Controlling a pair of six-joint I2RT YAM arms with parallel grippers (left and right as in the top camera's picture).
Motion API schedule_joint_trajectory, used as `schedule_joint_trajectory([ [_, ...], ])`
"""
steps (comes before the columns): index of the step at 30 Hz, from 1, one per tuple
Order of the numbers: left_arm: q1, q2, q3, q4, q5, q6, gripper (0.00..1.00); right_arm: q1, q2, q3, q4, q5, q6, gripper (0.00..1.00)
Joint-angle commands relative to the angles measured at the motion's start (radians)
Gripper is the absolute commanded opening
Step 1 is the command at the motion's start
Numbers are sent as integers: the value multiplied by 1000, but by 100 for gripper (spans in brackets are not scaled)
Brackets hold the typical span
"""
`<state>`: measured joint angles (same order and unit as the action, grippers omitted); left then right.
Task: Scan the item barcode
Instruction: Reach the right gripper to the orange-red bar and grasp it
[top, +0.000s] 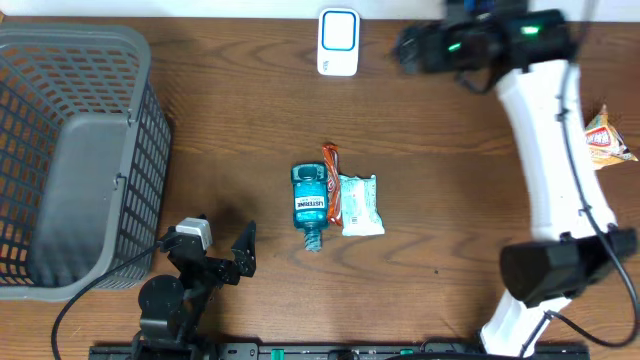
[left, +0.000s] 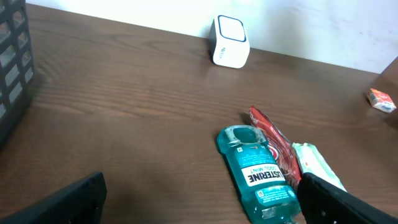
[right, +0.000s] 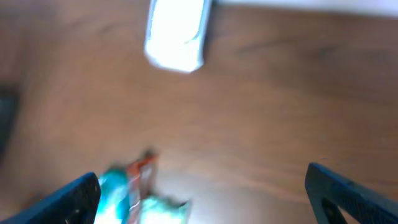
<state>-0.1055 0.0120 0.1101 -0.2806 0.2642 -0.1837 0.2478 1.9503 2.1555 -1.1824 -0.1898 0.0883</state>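
Left gripper sits at the near left, just right of the grey mesh basket. Its fingers are spread wide with nothing between them. Right gripper is at the far edge, just right of the white barcode scanner, apart from it. The overhead view is too dark and blurred there to read it. The right wrist view is blurred too, but shows both fingers wide apart with only the table and the bottle, wrapper and packet lying on it showing between, so it's empty.

The items are in one cluster mid-table, well apart from both grippers. The teal Listerine bottle lies flat, label up, cap toward the near side. A red-orange wrapper lies along its right side, touching. A white packet is against the wrapper's right side. I can't tell where any barcode is.

The scanner stands at the far centre, in line with the cluster. A separate snack pack is at the right edge, beside the right arm.
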Motion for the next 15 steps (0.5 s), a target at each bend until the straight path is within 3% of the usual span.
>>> schedule_joint_trajectory([
  [1,2,-6,-16,-22,13,-2,98,82,70,-12,-72,-97,-11,99],
  [5,2,-6,-16,-22,13,-2,98,190,156,-13,-177,-46,-18,99],
  [15,2,-6,-16,-22,13,-2,98,338,389,-14,-257,117,1,99],
])
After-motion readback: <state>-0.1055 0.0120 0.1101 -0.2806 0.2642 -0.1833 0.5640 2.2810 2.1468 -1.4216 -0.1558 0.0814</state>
